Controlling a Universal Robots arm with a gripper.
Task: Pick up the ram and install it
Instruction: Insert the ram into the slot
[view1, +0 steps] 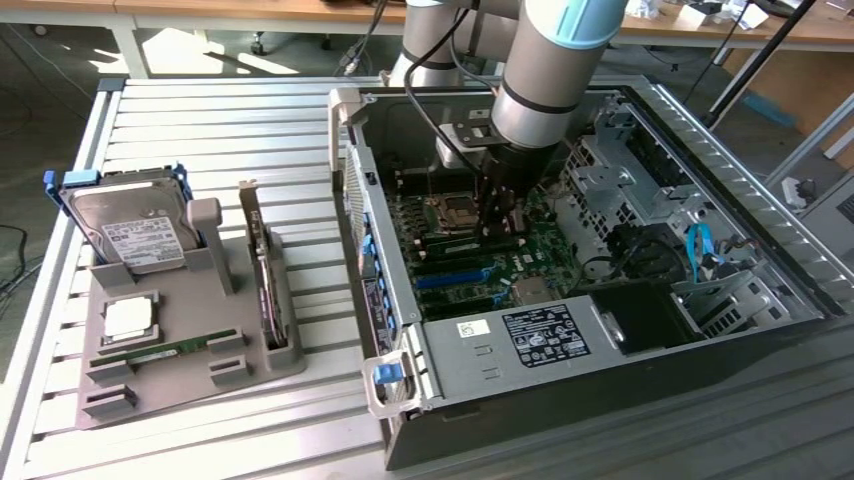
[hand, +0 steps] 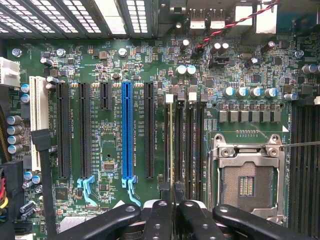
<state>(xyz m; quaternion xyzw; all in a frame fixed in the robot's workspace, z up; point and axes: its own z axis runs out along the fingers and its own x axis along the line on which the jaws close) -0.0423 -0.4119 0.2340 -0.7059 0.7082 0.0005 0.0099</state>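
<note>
Gripper (view1: 497, 238) down inside computer case (view1: 747, 180), fingers shut at the ram (hand: 169, 145), which seems to stand in one of the memory slots (hand: 187, 145) beside CPU socket (hand: 246, 182), apparently for seating.

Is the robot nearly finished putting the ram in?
The gripper is down inside the computer case, over the memory slots. A thin pale edge, maybe the ram, stands in one slot. Whether it is clicked in, I cannot tell. Another stick lies on the grey tray.
</note>
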